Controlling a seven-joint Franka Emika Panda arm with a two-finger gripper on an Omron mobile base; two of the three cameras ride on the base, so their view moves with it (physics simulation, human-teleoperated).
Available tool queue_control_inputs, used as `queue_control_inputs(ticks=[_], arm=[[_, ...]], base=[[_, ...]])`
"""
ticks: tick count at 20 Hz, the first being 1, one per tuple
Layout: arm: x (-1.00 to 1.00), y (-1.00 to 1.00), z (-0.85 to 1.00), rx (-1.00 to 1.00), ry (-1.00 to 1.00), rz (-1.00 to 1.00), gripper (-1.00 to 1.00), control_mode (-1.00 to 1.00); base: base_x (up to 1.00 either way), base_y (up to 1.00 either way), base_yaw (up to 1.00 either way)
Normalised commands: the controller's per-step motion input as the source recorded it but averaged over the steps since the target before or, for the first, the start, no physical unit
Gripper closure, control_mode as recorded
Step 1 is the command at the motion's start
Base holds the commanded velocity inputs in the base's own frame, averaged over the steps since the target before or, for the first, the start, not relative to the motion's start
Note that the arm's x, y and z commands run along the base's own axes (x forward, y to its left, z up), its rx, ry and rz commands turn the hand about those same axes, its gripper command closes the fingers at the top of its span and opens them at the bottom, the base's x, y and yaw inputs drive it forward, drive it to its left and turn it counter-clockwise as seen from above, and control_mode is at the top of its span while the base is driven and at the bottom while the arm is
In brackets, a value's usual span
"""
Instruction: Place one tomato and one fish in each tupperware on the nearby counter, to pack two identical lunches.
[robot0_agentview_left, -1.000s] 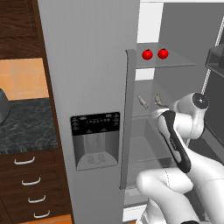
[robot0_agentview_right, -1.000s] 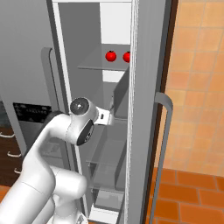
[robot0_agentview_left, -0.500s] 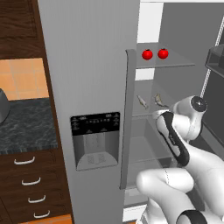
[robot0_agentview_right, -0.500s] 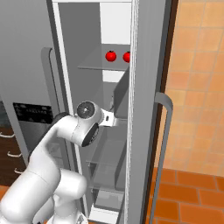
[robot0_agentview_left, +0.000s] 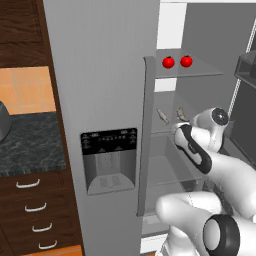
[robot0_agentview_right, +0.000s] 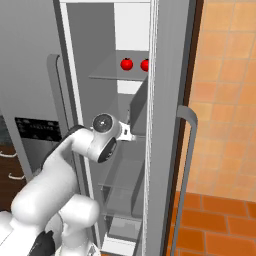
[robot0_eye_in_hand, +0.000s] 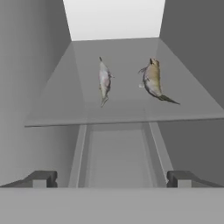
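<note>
Over the last second the arm had pushed a little deeper into the open fridge (robot0_agentview_left: 105, 100), its wrist rising slightly toward the middle shelf (robot0_eye_in_hand: 122, 111); nothing else in the scene had moved. That suggested the robot was lining up for a first pick, so the packing itself had not begun: no food had left the fridge yet.

The gripper (robot0_eye_in_hand: 112, 178) stood at the near edge of that glass shelf with its jaws spread as wide as they go, holding nothing and touching nothing. Its two dark fingertips (robot0_eye_in_hand: 41, 178) sat low in the hand view, just short of the shelf's front lip and a little below it.

Two fish lay on the shelf ahead, side by side and apart from each other. The left fish (robot0_eye_in_hand: 104, 81) was slim and silver; the right fish (robot0_eye_in_hand: 153, 78) was browner, with its tail trailing toward the near right. Both were further in than the fingertips. From the left base camera they showed as two small shapes just beyond the wrist.

Two tomatoes sat one shelf higher, the left tomato (robot0_agentview_left: 168, 62) just beside the right tomato (robot0_agentview_left: 186, 61), near the front edge. The speckled counter (robot0_agentview_left: 30, 145) lay well to the left of the fridge, above its drawers (robot0_agentview_left: 35, 210). Only part of one dark grey, rounded container could be made out on it from these angles.
</note>
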Motion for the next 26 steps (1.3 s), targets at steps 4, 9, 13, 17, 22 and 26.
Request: queue_control_inputs(ticks=[4,9,13,17,22,26], arm=[[0.45,-0.07,0.0,0.03,0.0,0.0,-1.0,-1.0],[0.06,-0.29,0.0,-0.05,0.0,0.01,-1.0,-1.0],[0.08,-0.33,0.01,-0.09,0.0,0.03,-1.0,-1.0],[0.33,-0.13,0.01,-0.01,0.01,0.0,-1.0,-1.0],[0.49,-0.03,0.0,0.0,0.0,0.0,-1.0,-1.0],[0.42,-0.2,0.0,0.0,0.0,0.03,-1.0,-1.0]], base=[[0.0,0.0,0.0],[0.0,0.0,0.0],[0.0,0.0,0.0],[0.0,0.0,0.0],[0.0,0.0,0.0],[0.0,0.0,0.0]])
